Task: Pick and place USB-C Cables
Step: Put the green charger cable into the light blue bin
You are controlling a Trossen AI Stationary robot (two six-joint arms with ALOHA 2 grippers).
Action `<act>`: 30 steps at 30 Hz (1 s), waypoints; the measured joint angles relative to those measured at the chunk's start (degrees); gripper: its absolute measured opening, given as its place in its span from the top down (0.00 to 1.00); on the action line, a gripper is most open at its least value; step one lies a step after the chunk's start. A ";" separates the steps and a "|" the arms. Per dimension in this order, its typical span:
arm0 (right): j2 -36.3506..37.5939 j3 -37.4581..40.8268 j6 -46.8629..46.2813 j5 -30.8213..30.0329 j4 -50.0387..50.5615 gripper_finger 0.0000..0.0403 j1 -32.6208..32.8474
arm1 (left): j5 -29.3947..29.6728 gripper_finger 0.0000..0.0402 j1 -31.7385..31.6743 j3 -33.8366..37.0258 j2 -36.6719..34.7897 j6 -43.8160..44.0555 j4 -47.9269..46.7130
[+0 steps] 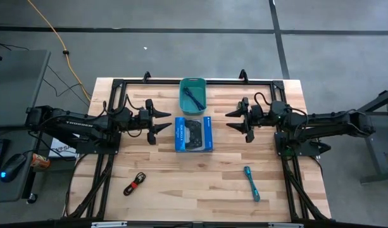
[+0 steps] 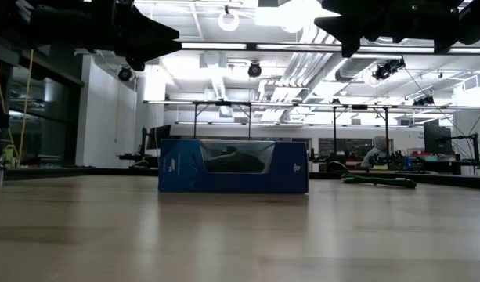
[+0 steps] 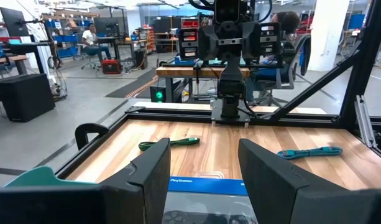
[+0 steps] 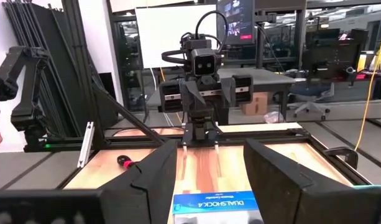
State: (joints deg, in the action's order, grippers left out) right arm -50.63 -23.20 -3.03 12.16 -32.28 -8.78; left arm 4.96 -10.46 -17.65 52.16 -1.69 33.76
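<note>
A dark blue cable lies inside the teal bin at the table's far middle. A black cable with a red band lies near the front left and also shows in the right wrist view. A teal cable lies near the front right and also shows in the left wrist view. A green cable lies on the far right part of the table and also shows in the low view. My left gripper is open and empty, left of the blue box. My right gripper is open and empty, right of it.
The blue box picturing a black game controller lies at the table's middle, between the two grippers and just in front of the bin. A black frame runs along the table's edges. People and workbenches show in the room beyond.
</note>
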 joint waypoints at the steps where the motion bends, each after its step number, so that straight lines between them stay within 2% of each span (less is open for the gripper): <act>1: 0.00 0.00 -0.02 0.00 0.02 0.56 0.00 | 0.01 0.58 0.00 0.00 0.00 0.00 0.01; 14: -0.02 0.00 -2.44 -0.57 0.32 0.56 0.00 | 0.18 0.58 -0.02 0.00 0.00 0.00 0.02; 16: -0.02 -0.02 -5.50 -4.09 0.32 0.56 0.04 | 0.18 0.58 -0.02 0.00 0.00 0.00 0.02; 19: 0.07 -0.46 -11.20 -12.44 2.29 0.56 -0.34 | 0.18 0.58 -0.02 0.00 0.00 0.00 0.02; 21: 0.35 -2.89 -13.51 -16.41 10.84 0.56 -1.17 | 0.18 0.58 -0.02 0.00 0.00 0.00 0.02; 24: -0.23 -9.63 -17.64 -23.01 30.34 0.56 -2.20 | 0.18 0.58 -0.02 0.00 0.00 0.02 0.02; 27: -2.37 -16.77 -22.58 -31.25 49.69 0.56 -3.03 | 0.18 0.58 -0.02 0.00 0.00 0.01 0.04; 30: -5.31 -22.65 -27.46 -36.57 63.95 0.56 -4.06 | 0.18 0.58 -0.02 0.00 0.00 0.02 0.09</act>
State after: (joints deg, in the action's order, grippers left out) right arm -55.94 -45.85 -30.48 -24.41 31.67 -12.83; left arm 5.15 -10.48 -17.65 52.16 -1.67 33.85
